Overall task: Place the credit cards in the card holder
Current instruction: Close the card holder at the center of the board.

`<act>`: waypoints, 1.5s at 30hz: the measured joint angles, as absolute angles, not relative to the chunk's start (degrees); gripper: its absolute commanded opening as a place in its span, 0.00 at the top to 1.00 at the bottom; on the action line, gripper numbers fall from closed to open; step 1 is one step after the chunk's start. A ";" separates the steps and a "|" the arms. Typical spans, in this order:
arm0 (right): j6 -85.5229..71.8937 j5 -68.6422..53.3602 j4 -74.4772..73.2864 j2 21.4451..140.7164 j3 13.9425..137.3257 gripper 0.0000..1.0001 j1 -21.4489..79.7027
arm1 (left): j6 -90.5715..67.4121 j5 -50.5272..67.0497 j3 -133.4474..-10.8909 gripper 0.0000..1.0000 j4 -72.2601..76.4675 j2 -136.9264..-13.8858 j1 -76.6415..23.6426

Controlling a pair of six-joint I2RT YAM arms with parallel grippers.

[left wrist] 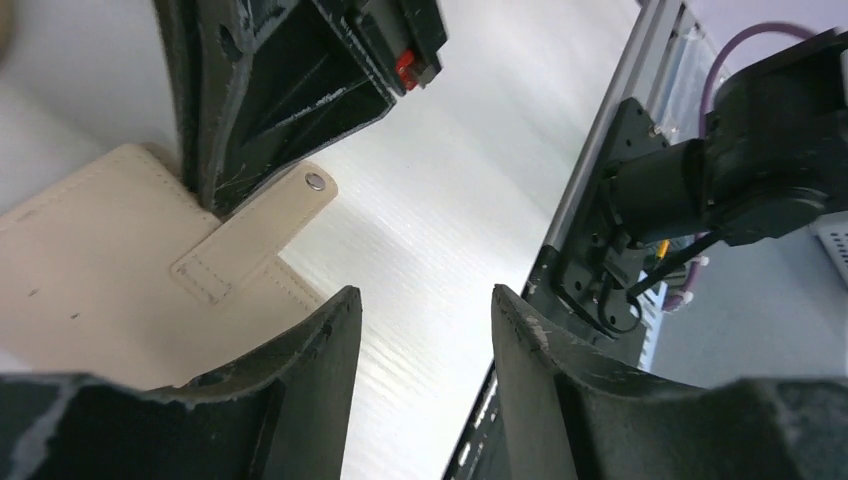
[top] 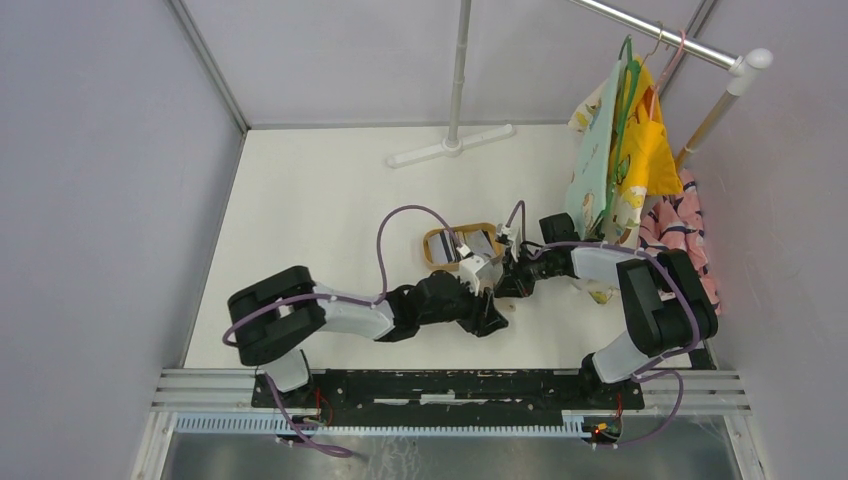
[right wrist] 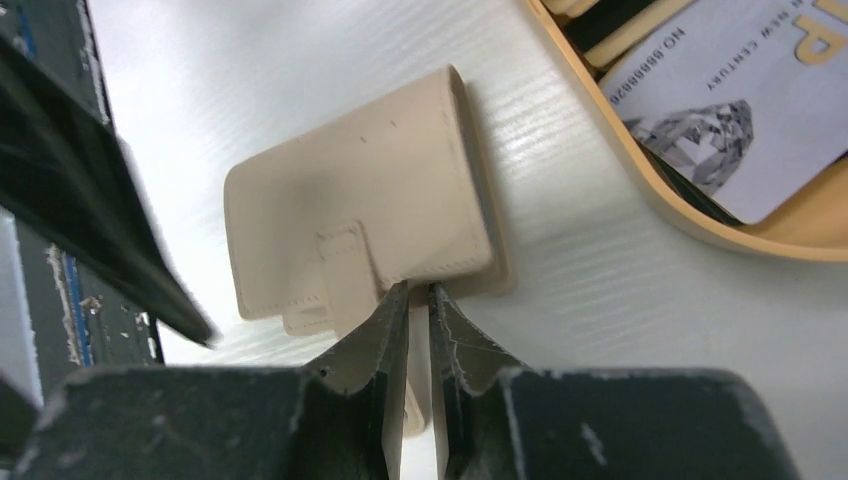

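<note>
Mid-table, between the two arms: card holder (right wrist: 350,200), beige, folded shut, lying flat.
Detail: right gripper (right wrist: 418,292) with fingers nearly together, seemingly nipping the holder's edge just beside the snap strap (left wrist: 262,228); left gripper (left wrist: 425,295) spread apart, empty, at the holder's edge. Several credit cards (right wrist: 730,110) lie in the oval wooden tray (right wrist: 700,225) just beside it.
</note>
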State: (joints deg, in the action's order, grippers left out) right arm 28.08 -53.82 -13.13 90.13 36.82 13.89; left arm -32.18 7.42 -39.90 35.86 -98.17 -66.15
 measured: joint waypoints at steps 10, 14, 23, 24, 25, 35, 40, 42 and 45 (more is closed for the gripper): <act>29.95 -50.28 -14.50 90.54 37.17 0.83 14.22 | -31.83 -6.55 -33.30 0.20 27.14 -81.49 -66.15; 30.33 -50.28 -14.57 90.52 37.17 0.82 14.26 | -31.94 -12.08 -33.26 0.23 21.34 -81.69 -65.67; 32.05 -48.40 -16.08 88.44 37.69 0.78 14.26 | -33.58 -13.50 -33.69 0.37 15.94 -88.38 -62.85; 32.42 -47.75 -16.25 87.20 37.69 0.78 14.24 | -33.63 -13.56 -33.85 0.37 15.79 -88.88 -62.85; 32.69 -47.29 -16.36 85.84 37.69 0.76 14.20 | -33.67 -13.50 -34.26 0.37 15.53 -88.95 -62.85; 35.94 -53.95 -11.27 71.31 33.36 0.65 13.67 | -33.69 -13.17 -36.18 0.37 15.05 -90.85 -62.85; 37.74 -55.22 -11.18 74.48 31.68 0.68 17.37 | -33.71 -13.15 -36.93 0.37 15.09 -91.64 -62.85; 38.59 -54.11 -11.60 76.44 31.75 0.69 18.83 | -33.74 -13.15 -37.15 0.37 15.11 -91.90 -62.85; 40.34 -51.22 -13.45 79.48 32.53 0.70 20.21 | -33.78 -13.15 -37.34 0.35 15.33 -92.14 -62.85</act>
